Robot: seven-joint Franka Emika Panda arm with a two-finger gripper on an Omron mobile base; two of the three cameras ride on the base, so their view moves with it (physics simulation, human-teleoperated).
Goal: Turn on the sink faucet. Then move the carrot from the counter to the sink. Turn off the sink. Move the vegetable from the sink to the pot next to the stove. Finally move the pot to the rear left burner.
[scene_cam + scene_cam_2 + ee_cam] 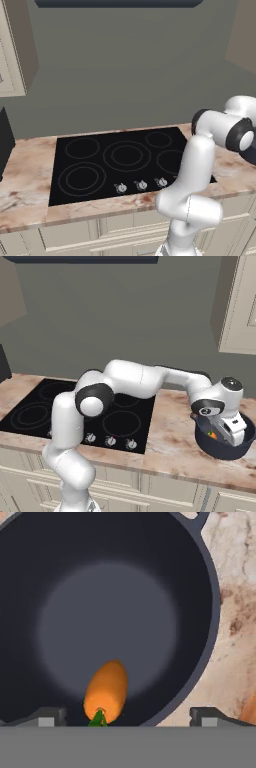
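- Carrot (106,689) is seen lying on the floor of the pot (200,587), near the wall closest to the camera, green top toward the fingertips; in the right base view an orange bit (212,434) shows inside the pot (222,451).
- Pot is stood on the marble counter (170,446), just right of the cooktop (120,423), apart from it.
- Gripper (127,717) is held over the pot w/ jaws spread wide; fingertips (47,718) stand well apart either side of the carrot, nothing is gripped.
- Carrot-to-pot step is judged done; pot move to rear left burner (82,147) is judged left.
- Handling, pot: judged rigid, heavier than the veg, smooth dark wall prob. slippery. A small handle loop (192,518) is seen at the rim; a hold on the rim wall or that handle looks best. An off-centre hold may tilt it, so it should be kept level.
- Handling, carrot: stiff, light, tapered; may roll inside when the pot is lifted.
- Writing/brands: none readable on pot, cooktop knobs (140,185) or cabinets.
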